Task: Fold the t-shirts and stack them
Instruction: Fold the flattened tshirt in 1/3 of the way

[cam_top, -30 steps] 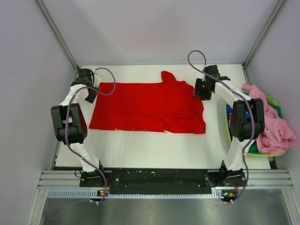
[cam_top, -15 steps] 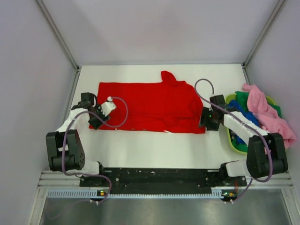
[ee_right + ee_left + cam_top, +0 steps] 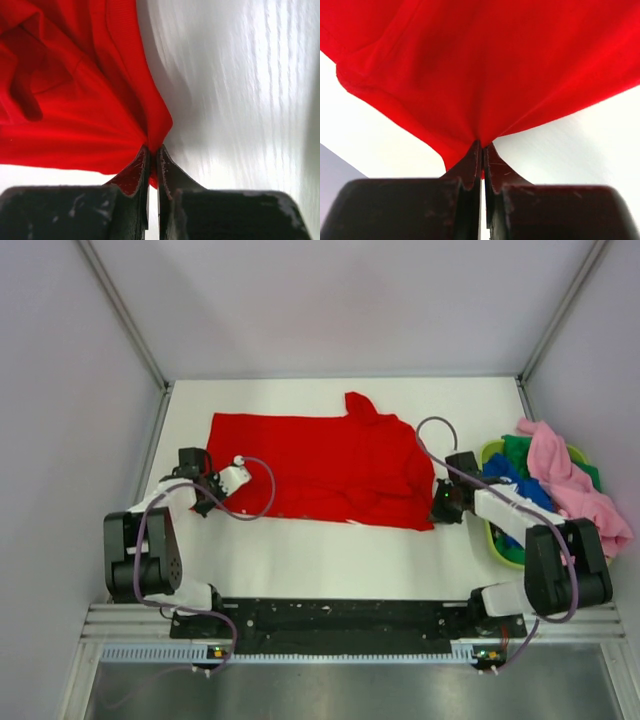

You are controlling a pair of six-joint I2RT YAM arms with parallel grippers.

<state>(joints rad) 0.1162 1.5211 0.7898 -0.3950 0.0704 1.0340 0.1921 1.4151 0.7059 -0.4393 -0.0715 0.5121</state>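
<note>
From above, the red t-shirt (image 3: 320, 470) lies flat on the table (image 3: 330, 555) with its long axis running left to right. The left gripper (image 3: 203, 497) is at its near-left corner and the right gripper (image 3: 441, 508) at its near-right corner, so the cloth lies away from both toward the far edge. In the left wrist view the jaws are pinched together on a tuck of the red hem, with the cloth fanning out ahead. In the right wrist view the jaws are likewise clamped on a red corner, the shirt spreading forward and left over bare table.
</note>
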